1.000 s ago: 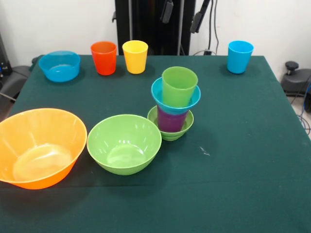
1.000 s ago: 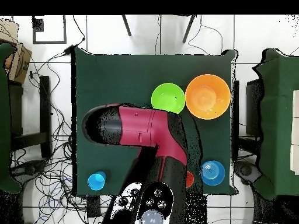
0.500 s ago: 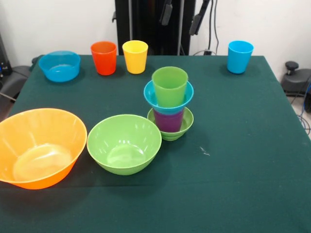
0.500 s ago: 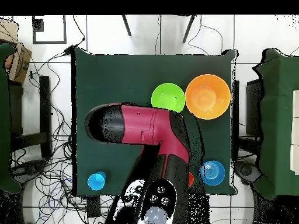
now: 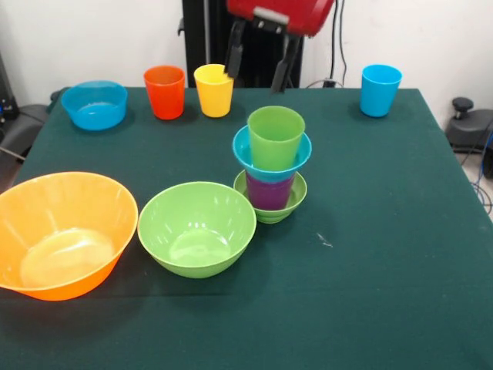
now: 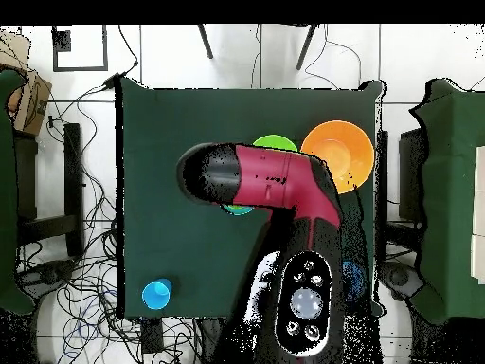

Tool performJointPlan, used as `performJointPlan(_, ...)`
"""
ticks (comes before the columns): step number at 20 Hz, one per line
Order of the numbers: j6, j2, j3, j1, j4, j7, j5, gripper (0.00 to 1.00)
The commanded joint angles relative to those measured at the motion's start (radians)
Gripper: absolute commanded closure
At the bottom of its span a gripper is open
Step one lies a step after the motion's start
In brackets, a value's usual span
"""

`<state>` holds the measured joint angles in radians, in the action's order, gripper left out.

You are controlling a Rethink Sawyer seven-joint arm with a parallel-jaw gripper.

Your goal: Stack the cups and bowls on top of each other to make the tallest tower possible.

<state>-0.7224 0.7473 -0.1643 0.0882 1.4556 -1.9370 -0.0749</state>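
The tower stands mid-table: a small green bowl [image 5: 271, 203], a purple cup [image 5: 269, 191], a small blue bowl [image 5: 248, 154] and a green cup [image 5: 275, 136] on top. My gripper [image 5: 258, 68] hangs open and empty above and behind the tower, close to the yellow cup [image 5: 214, 90]. The orange cup [image 5: 165, 92] and the light blue cup [image 5: 380, 89] stand at the far edge. In the overhead view my arm [image 6: 265, 180] hides the tower except for a blue sliver [image 6: 237, 209].
The medium green bowl [image 5: 196, 227] sits just left of the tower, and the large orange bowl [image 5: 63, 231] left of that. The medium blue bowl [image 5: 95, 104] is at the far left corner. The overhead view shows the orange bowl [image 6: 336, 152] and the light blue cup [image 6: 156, 293].
My arm has swung over the table and the gripper has come down into the front view. The tower's upper blue bowl and green cup shifted left, then slightly back right.
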Motion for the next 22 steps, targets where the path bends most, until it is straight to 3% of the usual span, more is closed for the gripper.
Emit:
performJointPlan(1, -0.037, -0.147, 0.234, 0.077, -0.151, 0.219, -0.06, 0.0)
performJointPlan(12, -0.127, -0.148, 0.333, 0.146, -0.186, 0.241, -0.04, 0.0)
performJointPlan(22, -0.103, -0.209, 0.422, 0.204, -0.236, 0.248, -0.059, 0.0)
